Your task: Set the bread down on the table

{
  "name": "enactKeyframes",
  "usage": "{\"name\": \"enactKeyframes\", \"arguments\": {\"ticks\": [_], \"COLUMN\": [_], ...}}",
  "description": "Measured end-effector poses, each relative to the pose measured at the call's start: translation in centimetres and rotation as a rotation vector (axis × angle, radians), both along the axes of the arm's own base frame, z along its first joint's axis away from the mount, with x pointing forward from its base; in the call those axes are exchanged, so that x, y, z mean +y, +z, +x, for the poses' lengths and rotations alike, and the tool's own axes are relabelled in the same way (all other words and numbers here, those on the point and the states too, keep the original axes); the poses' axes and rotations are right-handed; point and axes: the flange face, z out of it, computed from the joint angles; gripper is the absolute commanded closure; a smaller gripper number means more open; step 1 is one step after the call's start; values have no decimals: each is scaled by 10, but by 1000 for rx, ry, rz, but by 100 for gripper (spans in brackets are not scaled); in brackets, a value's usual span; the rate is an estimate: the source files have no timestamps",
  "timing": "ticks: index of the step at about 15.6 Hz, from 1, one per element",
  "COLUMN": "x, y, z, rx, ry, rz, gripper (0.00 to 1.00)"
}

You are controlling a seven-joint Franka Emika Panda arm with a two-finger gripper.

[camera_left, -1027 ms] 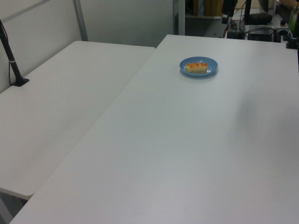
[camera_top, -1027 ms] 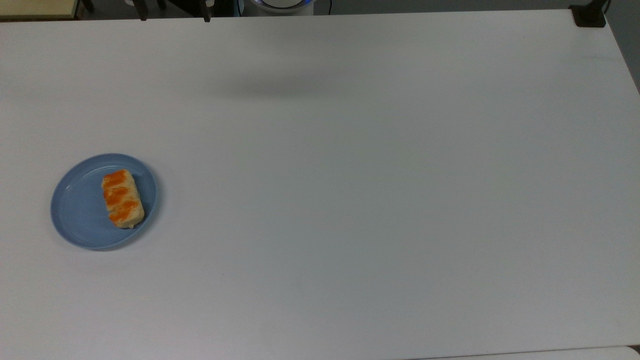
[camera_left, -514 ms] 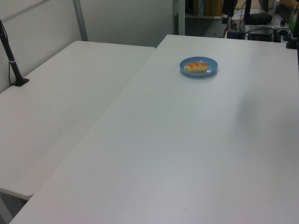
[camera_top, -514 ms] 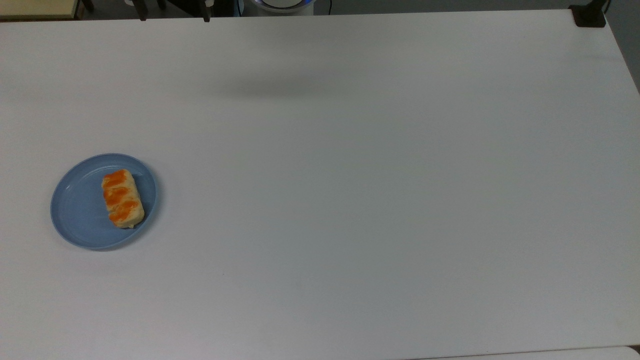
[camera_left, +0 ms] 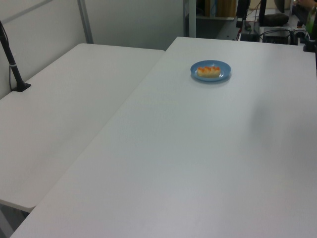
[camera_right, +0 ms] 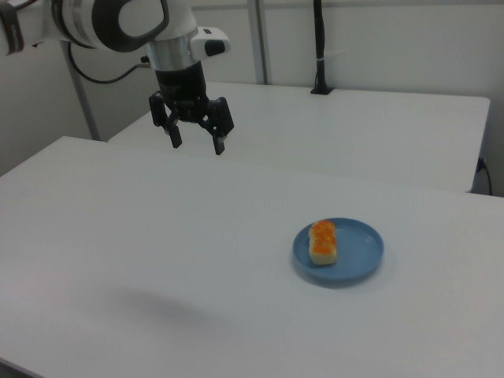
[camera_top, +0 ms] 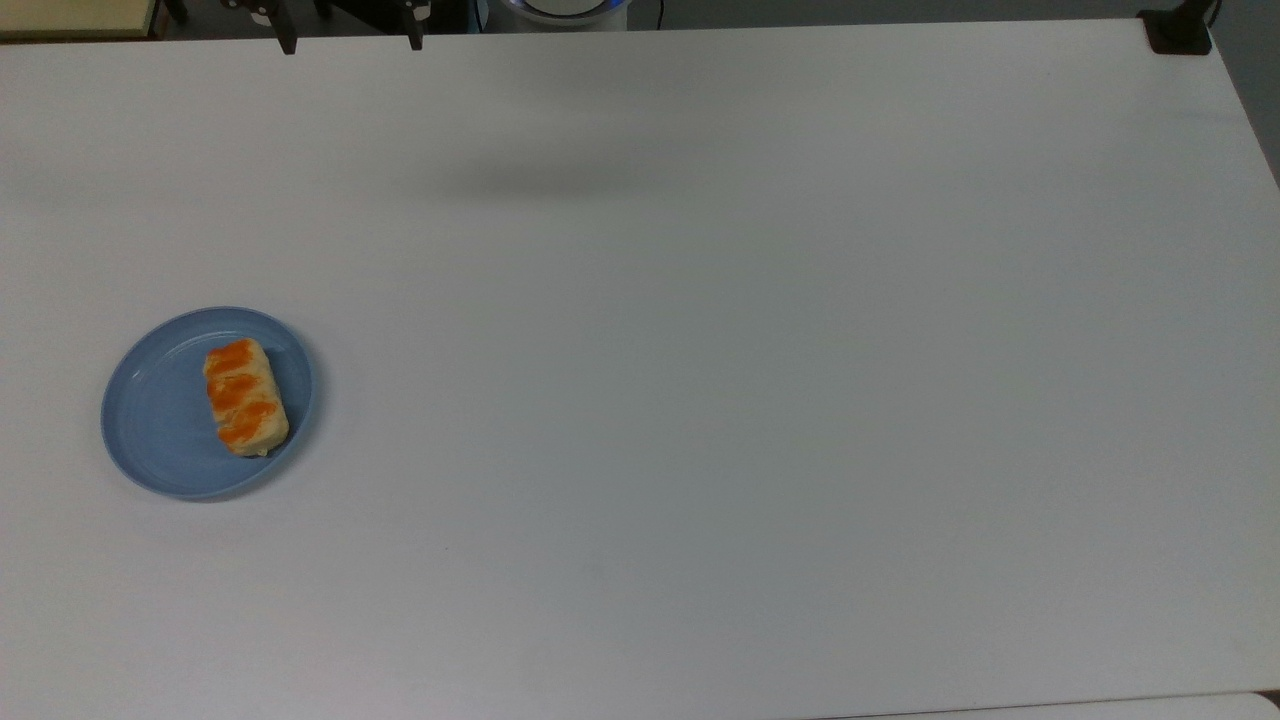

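The bread [camera_top: 245,396], a pale-tan roll with orange stripes, lies on a round blue plate [camera_top: 150,420] near the top view's left edge. The same bread [camera_left: 208,72] and plate [camera_left: 224,67] show at the far end of the white table [camera_left: 198,148] in the left view, and the bread [camera_right: 321,242] rests on the plate [camera_right: 358,252] in the right view. My gripper [camera_right: 198,144] hangs open and empty high above the table [camera_right: 157,236], well to the right view's left of the plate. Its two fingertips [camera_top: 288,45] peek in at the top view's upper edge.
A second white table [camera_left: 64,114] adjoins on the left view's left, with a black post [camera_left: 12,62] clamped at its edge. Another black clamp [camera_top: 1180,30] sits at the top view's upper right corner. A soft shadow [camera_top: 540,180] lies on the tabletop.
The fingertips have come slightly further into the top view's upper edge. The bread and plate have not moved.
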Motion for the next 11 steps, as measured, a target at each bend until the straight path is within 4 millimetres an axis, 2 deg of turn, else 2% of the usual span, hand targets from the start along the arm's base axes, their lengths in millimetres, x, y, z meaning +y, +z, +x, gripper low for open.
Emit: {"name": "enactKeyframes", "arguments": {"ticks": [4, 7, 9, 11], "x": [-5, -15, -33, -56], "y": [-3, -7, -24, -49], "z": [3, 9, 19, 32], "rx": [-8, -39, -52, -63], "ry": [-7, 10, 54, 72], "rz": [-3, -16, -34, -53], "gripper": [0, 0, 0, 0]}}
